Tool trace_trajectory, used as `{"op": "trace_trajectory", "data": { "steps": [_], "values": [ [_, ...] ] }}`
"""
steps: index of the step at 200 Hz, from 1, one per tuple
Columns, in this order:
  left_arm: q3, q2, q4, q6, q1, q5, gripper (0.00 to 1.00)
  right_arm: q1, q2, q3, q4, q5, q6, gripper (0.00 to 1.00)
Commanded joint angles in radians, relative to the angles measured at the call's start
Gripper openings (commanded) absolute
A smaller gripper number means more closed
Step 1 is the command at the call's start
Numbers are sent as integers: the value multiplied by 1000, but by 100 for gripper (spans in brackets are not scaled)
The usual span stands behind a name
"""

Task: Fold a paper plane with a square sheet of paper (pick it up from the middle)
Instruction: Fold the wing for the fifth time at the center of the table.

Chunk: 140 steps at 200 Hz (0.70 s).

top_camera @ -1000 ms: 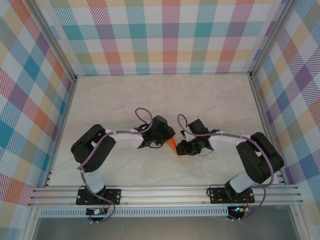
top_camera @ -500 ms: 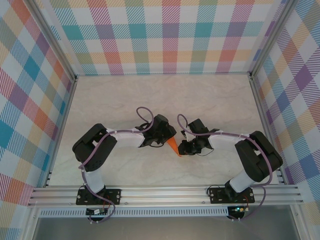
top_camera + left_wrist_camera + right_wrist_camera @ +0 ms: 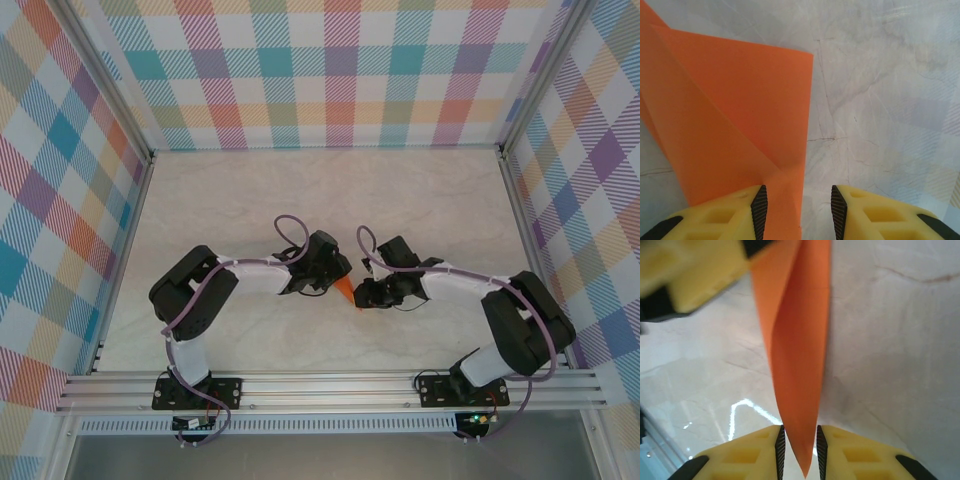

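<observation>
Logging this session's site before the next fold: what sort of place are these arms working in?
Probably a lab robot test cell: a marble-look tabletop boxed in by plaid walls on an aluminium frame, with the left arm and right arm bolted to its near rail.

The left elbow (image 3: 188, 298) is being shifted rightward; the right elbow (image 3: 528, 325) is being swung outward; the right gripper (image 3: 358, 298) is being edged slightly leftward.
</observation>
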Motion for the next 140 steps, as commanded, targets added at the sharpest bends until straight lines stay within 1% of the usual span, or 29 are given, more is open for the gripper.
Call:
{"op": "trace_trajectory", "data": {
  "steps": [1,9,18,49,72,95,140],
  "values": [
    [28,24,-38,20,6,17,41,-2,-45,12,-4,-44,21,22],
    [28,26,-39,20,6,20,41,-1,-36,19,10,-82,24,20],
    [29,26,-40,22,7,20,41,-1,-21,29,13,-98,31,19],
    [33,28,-43,25,7,22,41,-1,-4,58,7,-60,45,17],
    [32,29,-45,26,7,24,41,-3,21,75,35,-137,41,16],
    [37,31,-43,27,7,26,41,-2,93,101,52,-214,29,15],
    [43,28,-45,39,8,31,41,-17,178,99,23,-140,19,14]
  ]
}}
